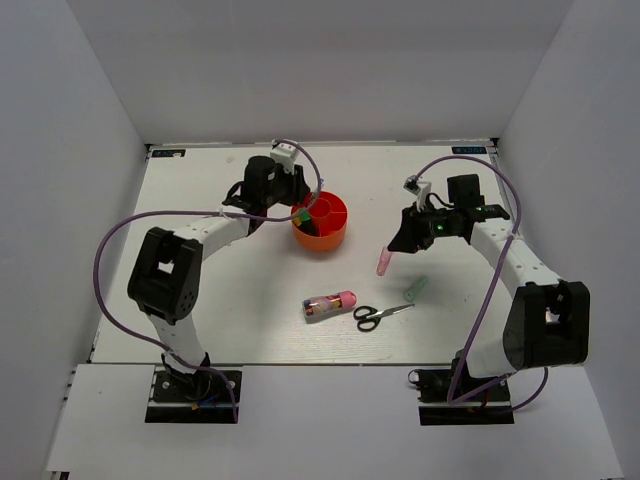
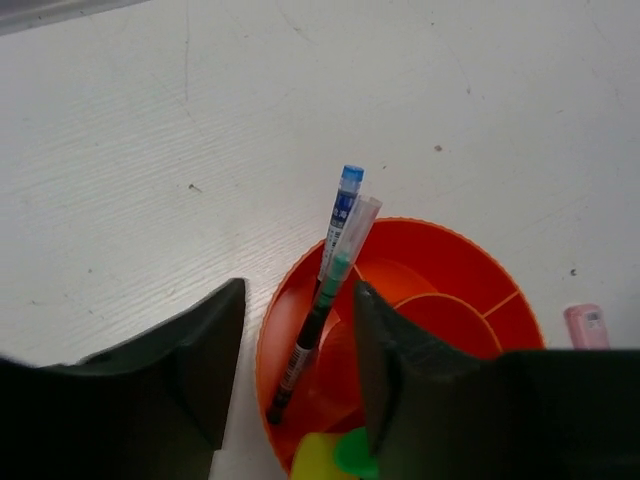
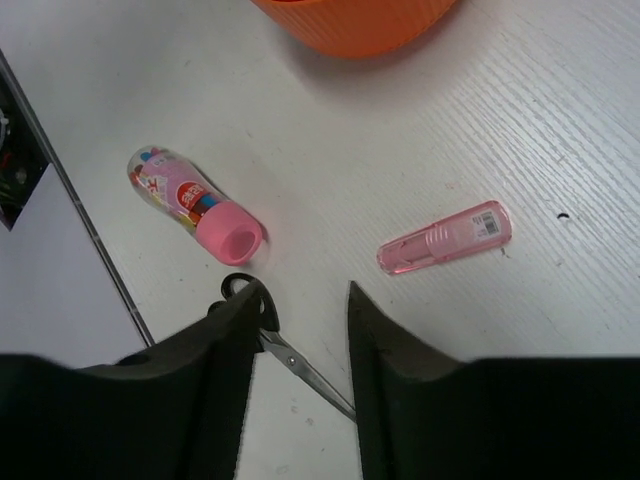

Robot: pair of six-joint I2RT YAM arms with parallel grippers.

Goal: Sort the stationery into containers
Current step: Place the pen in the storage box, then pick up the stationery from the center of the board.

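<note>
The orange-red organiser [image 1: 338,234] stands at mid-table. My left gripper [image 1: 296,207] hovers over its left rim, open. In the left wrist view the left gripper [image 2: 298,290] straddles two thin pens [image 2: 341,218] leaning in an outer compartment of the organiser [image 2: 450,262], touching neither. Yellow and green marker caps [image 2: 335,458] show below. My right gripper [image 1: 403,241] is open above the table. In the right wrist view the right gripper [image 3: 303,290] hangs over the black-handled scissors [image 3: 300,362], with the pink tube [image 3: 445,238] lying free to its right.
On the table lie the pink tube [image 1: 383,260], a pale green tube [image 1: 417,289], a clear pink-capped tube [image 1: 329,304] and the scissors [image 1: 381,315]. White walls close in the table on three sides.
</note>
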